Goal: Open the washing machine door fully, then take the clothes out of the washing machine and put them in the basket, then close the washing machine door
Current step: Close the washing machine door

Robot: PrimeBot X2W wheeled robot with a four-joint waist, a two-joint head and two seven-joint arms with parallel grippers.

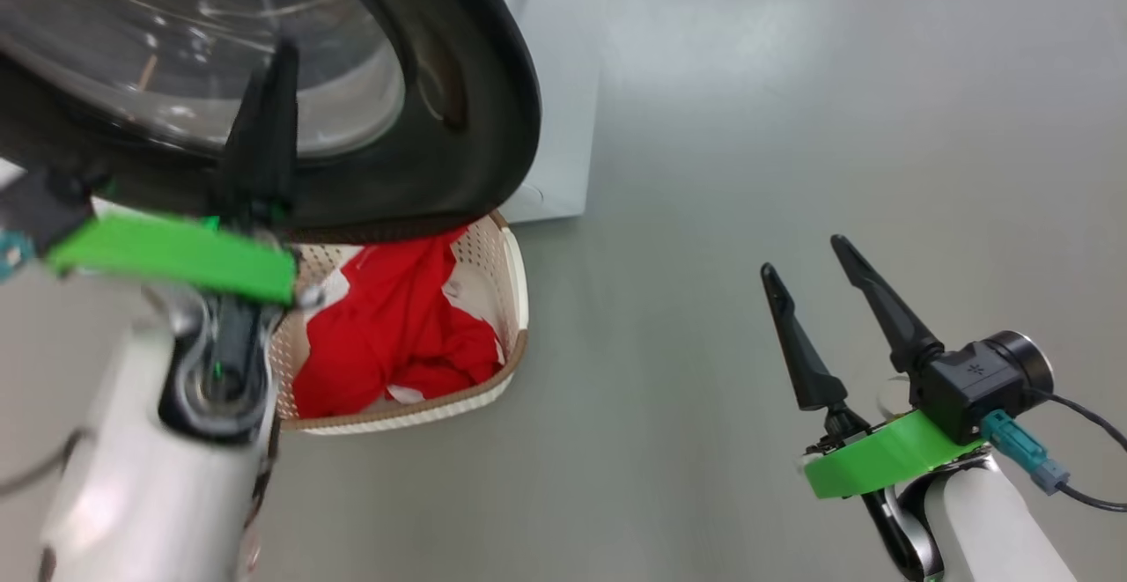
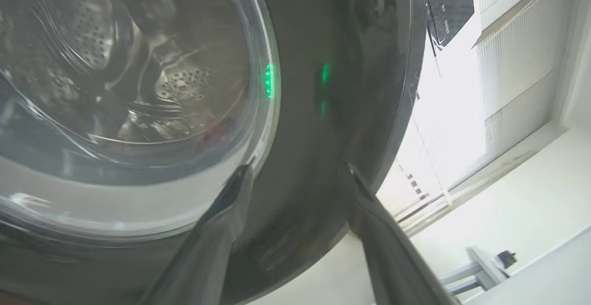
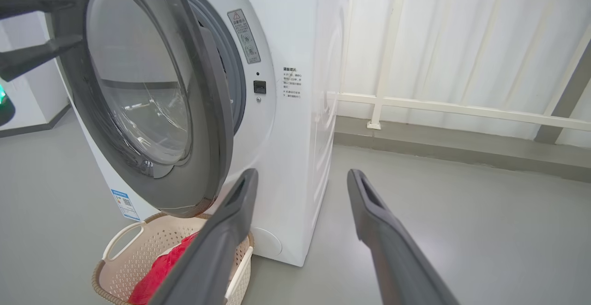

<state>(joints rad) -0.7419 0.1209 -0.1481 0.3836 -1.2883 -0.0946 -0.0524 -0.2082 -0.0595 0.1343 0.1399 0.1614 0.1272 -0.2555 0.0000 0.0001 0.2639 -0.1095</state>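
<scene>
Black glossy rim of the door lies straight ahead of my left fingers. They stand wide apart and hold nothing. From the left wrist, one finger lines up with the edge of the glass window and the other with the rim's outer edge, so the rim sits between them. I cannot tell whether either tip touches it.

The door is round, with no long axis to line up on. What matters is that its outer face stands upright and nearly square to those fingers, swung partly away from the front of the washing machine. A push along the fingers should carry it shut, I judge.

My right fingers are also spread wide and empty, well apart to the right over bare floor, so the left arm is clearly the nearer.

The basket sits on the floor at the foot of the machine, just under the door's lower edge, with red clothes in it. From the head, the door cuts off the basket's far end. Through the glass the drum is all reflections, so I cannot make out whether anything remains inside.
</scene>
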